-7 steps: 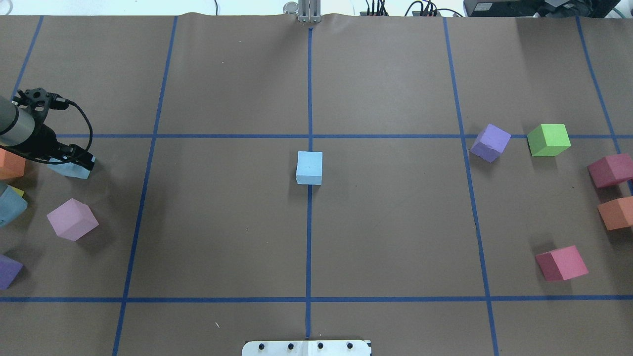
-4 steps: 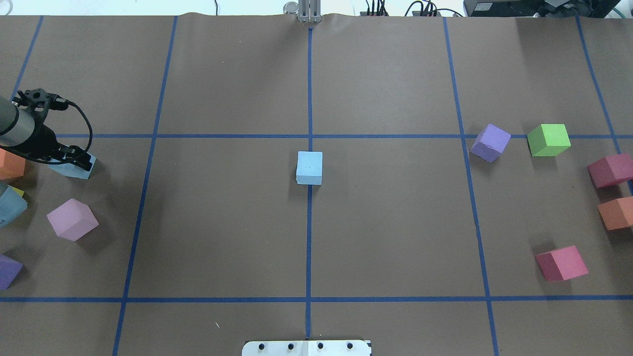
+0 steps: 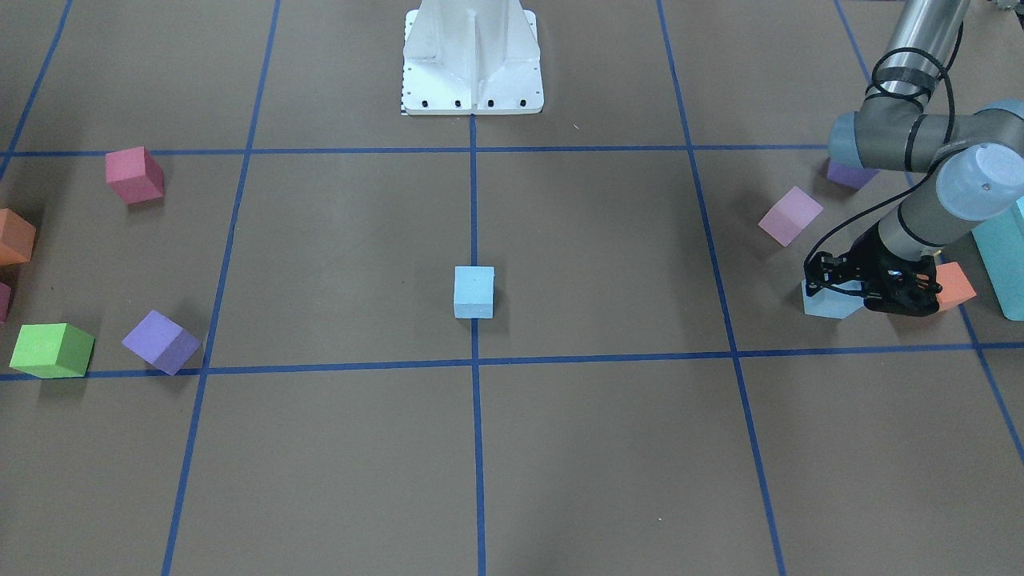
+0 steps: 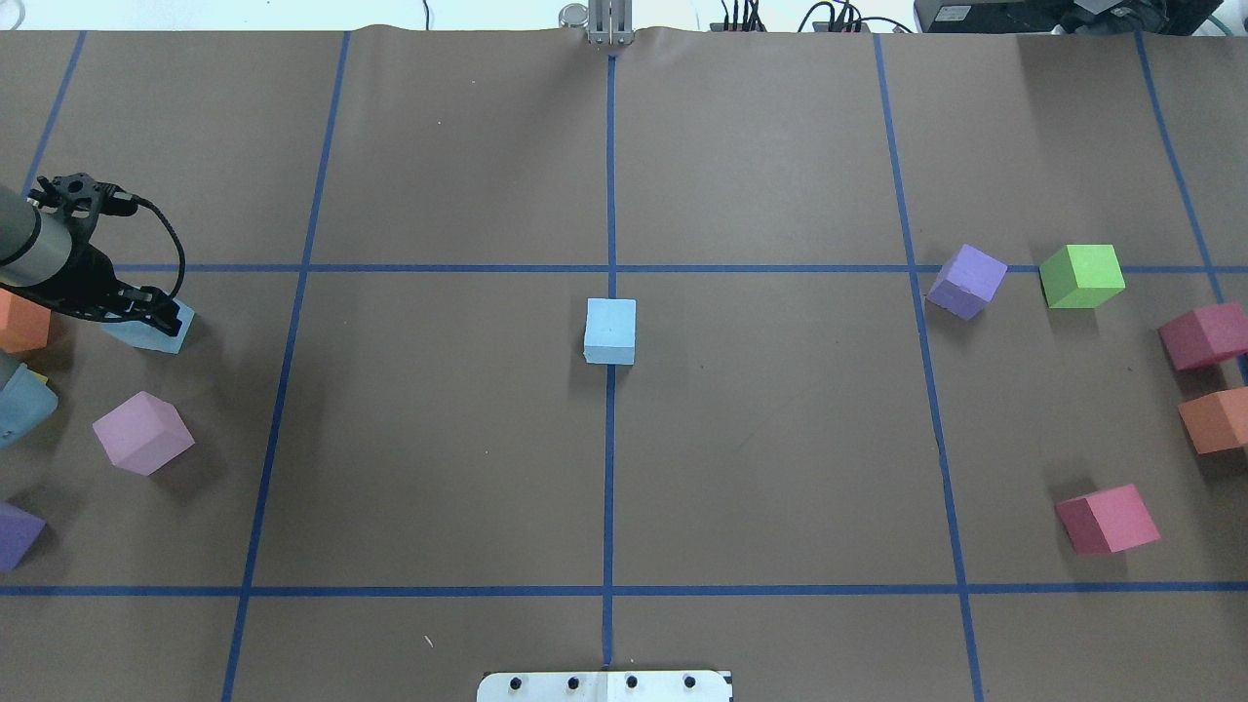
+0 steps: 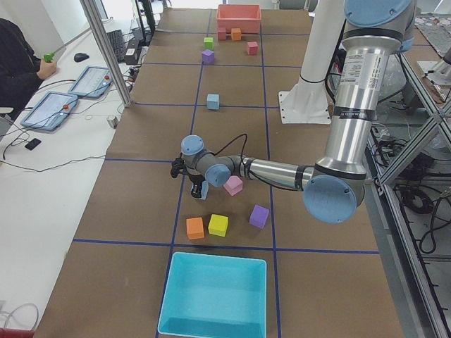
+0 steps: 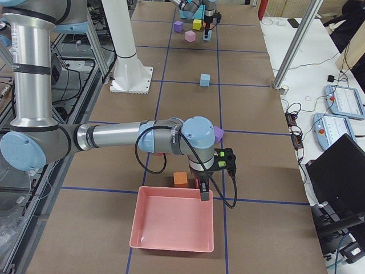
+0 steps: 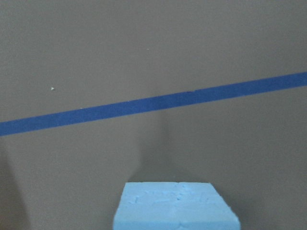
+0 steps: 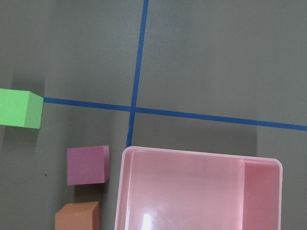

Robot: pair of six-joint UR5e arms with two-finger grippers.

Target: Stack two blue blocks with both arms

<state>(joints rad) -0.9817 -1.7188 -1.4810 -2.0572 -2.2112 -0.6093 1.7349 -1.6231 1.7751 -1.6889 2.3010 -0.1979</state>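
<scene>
At the overhead view's left edge, the left gripper clasps the first blue block. An orange cube lies just beside it and a pink cube is near, lower in the frame. The second blue block sits mid-frame on the centre tape line, well apart. In the right-end view, the right gripper hangs over a pink tray; whether it is open or closed cannot be told.

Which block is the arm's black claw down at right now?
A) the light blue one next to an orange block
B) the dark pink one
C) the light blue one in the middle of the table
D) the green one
A: the left gripper sits at the light blue block beside the orange block, while the middle blue block stands alone.
</scene>
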